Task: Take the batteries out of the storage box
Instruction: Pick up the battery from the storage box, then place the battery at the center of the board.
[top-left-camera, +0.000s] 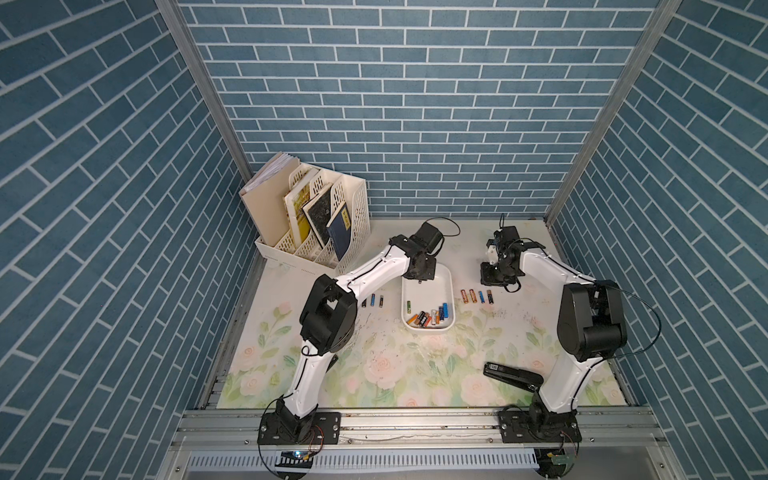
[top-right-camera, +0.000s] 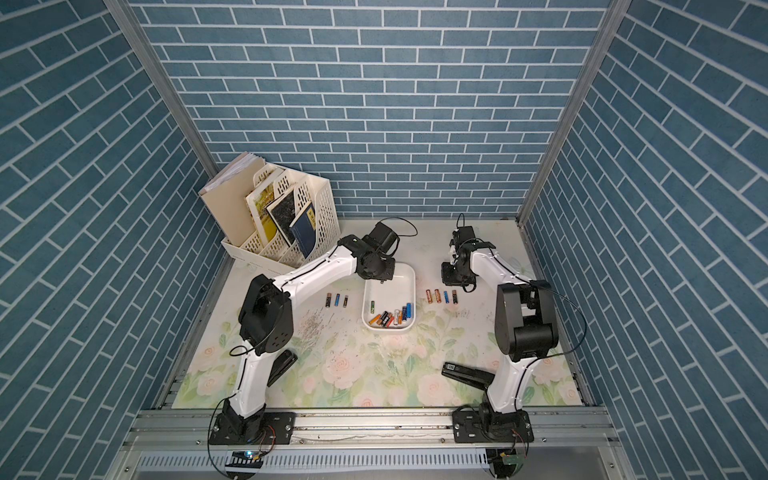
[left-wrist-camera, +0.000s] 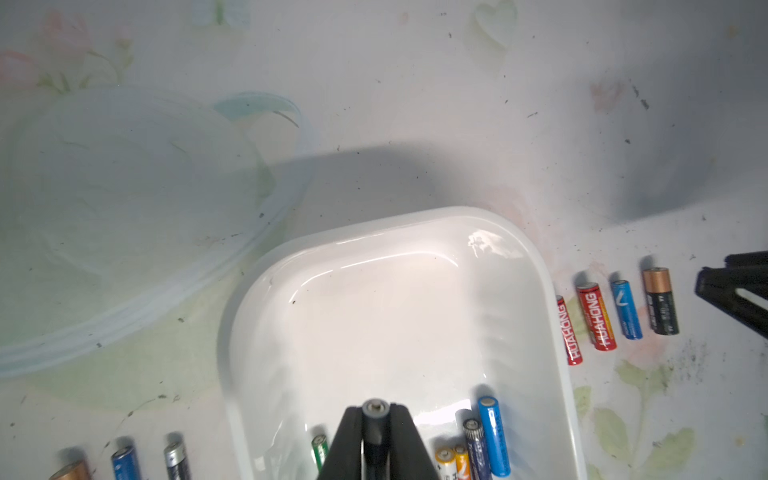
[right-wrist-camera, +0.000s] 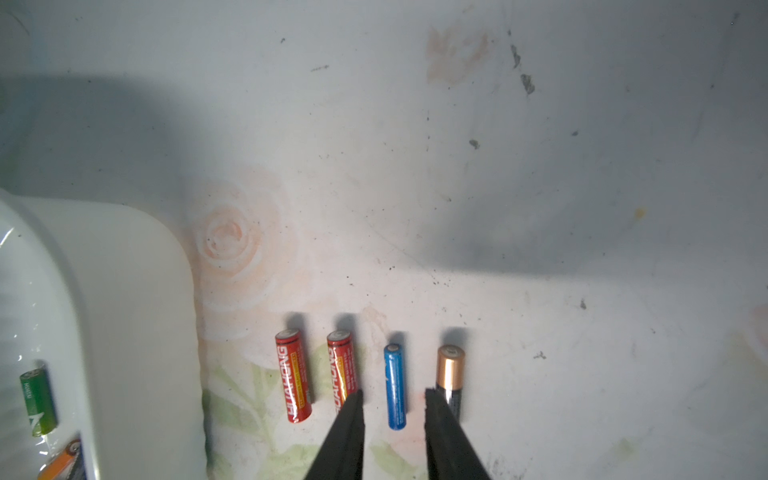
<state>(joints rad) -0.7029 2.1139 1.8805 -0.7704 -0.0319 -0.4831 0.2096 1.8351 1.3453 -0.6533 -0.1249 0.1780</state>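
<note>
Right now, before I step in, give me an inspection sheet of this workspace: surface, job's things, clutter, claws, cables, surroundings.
Surface: floral mat, scuffed with dark specks.
Job's things: storage box holds batteries clustered at its near end; row of four and row of three lie on the mat either side.
Clutter: two black staplers; file rack with books.
Claws: left claw shut on a dark battery above the box; right claw open over the row of four.
Cables: black loop at the left wrist, another along the right arm; both clear of the box.
Surroundings: blue brick-pattern walls, metal rail in front.
</note>
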